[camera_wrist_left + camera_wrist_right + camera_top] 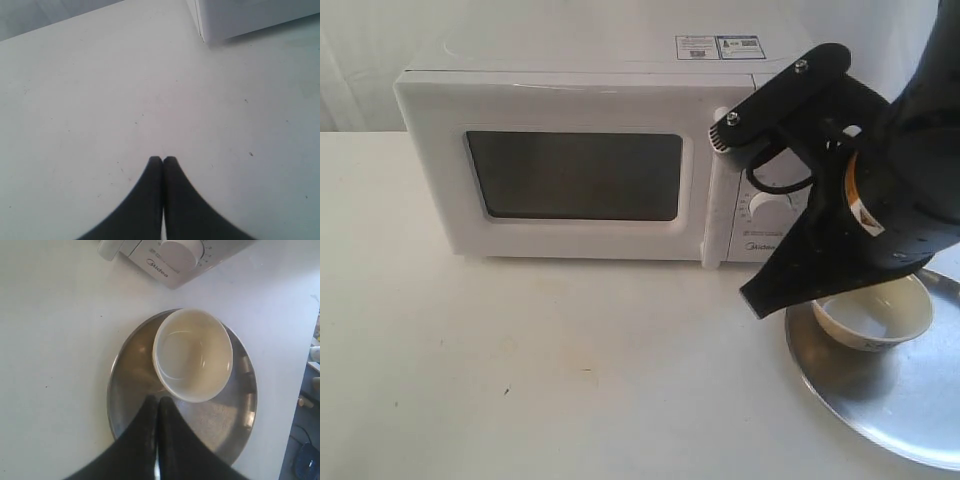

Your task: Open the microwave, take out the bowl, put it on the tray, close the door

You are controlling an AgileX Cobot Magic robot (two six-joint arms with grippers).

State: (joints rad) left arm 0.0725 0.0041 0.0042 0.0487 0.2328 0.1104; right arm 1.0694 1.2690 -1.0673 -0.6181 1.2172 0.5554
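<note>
**Bowl on tray, door shut: looked like wrap-up**

Exterior: microwave [580,170] had its door [570,175] flush shut, handle [713,215] at the door's 3 o'clock edge; tray [905,420] lay at the microwave's 4 o'clock; bowl [873,315] sat upright on it, toward the tray's 11 o'clock rim; right gripper [756,298] hung at the bowl's 10 o'clock.

Left wrist: left gripper [163,161] had fingers pressed together, nothing held, over bare table [75,100]; microwave corner well apart.

Right wrist: right gripper [158,402] also closed and empty; tips near the bowl, over the tray.

Judgement: all four steps looked done; next move likely just lifting the right arm clear without clipping bowl or handle.
</note>
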